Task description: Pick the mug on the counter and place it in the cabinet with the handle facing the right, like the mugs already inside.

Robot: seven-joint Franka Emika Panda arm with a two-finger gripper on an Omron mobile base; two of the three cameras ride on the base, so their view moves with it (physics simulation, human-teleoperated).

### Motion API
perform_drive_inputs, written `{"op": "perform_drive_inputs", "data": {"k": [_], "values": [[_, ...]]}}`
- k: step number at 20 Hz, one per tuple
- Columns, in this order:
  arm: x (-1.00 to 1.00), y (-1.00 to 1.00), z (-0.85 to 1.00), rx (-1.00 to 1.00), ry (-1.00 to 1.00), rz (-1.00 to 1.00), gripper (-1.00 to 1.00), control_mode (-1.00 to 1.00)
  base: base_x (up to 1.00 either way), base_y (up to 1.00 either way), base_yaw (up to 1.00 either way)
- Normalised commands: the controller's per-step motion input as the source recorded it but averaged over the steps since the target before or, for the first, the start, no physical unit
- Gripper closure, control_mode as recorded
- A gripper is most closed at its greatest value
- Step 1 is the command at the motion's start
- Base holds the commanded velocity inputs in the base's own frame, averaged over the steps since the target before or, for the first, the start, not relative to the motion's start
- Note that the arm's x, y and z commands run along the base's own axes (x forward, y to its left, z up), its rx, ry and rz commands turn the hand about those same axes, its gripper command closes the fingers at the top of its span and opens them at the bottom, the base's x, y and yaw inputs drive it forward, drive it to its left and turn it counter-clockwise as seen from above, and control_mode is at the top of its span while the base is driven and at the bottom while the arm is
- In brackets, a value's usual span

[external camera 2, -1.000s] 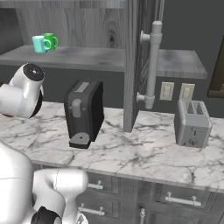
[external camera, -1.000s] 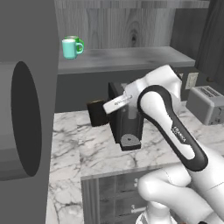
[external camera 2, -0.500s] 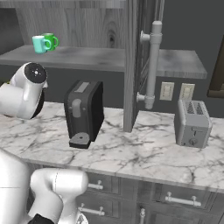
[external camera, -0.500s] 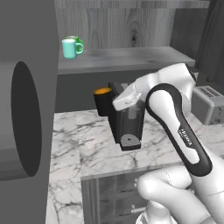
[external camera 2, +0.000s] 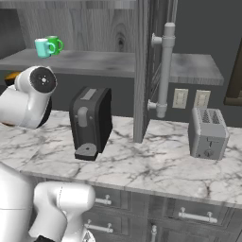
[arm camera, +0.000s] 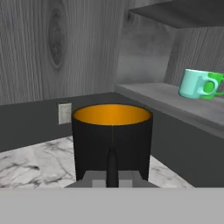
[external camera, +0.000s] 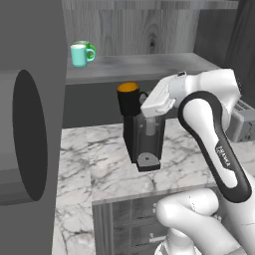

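Note:
The black mug [external camera: 128,97] with its orange inside hangs upright above the counter [external camera: 99,164], in front of the coffee machine's top. My gripper [external camera: 145,103] is shut on it from the right side. In the hand view the mug [arm camera: 112,135] stands close, its loop handle turned toward the camera, between the fingertips of my gripper [arm camera: 112,178]. The cabinet shelf [external camera: 149,64] runs behind and above the mug, and in the hand view the shelf [arm camera: 175,98] lies to the right. The shelf [external camera 2: 94,61] and the marble counter [external camera 2: 156,165] also show from the right base.
A mint-teal mug [external camera: 78,55] and a green mug [external camera: 90,50] stand at the shelf's left end, handles to the right. A black coffee machine [external camera: 144,142] sits under the held mug. A toaster [external camera 2: 207,133] stands at the right, and an open cabinet door [external camera 2: 144,71] hangs mid-counter.
The gripper has risen with the black mug, carrying it from counter height up and slightly right, nearly level with the shelf.

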Motion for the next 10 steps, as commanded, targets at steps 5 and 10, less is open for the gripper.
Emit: {"op": "perform_drive_inputs", "data": {"k": [5, 10], "values": [[0.19, -0.34, 0.46, 0.05, -0.04, 0.00, 1.00, -1.00, 0.00, 0.00, 0.00], [0.42, -0.33, 0.17, 0.09, 0.00, 0.00, 1.00, -1.00, 0.00, 0.00, 0.00]]}}
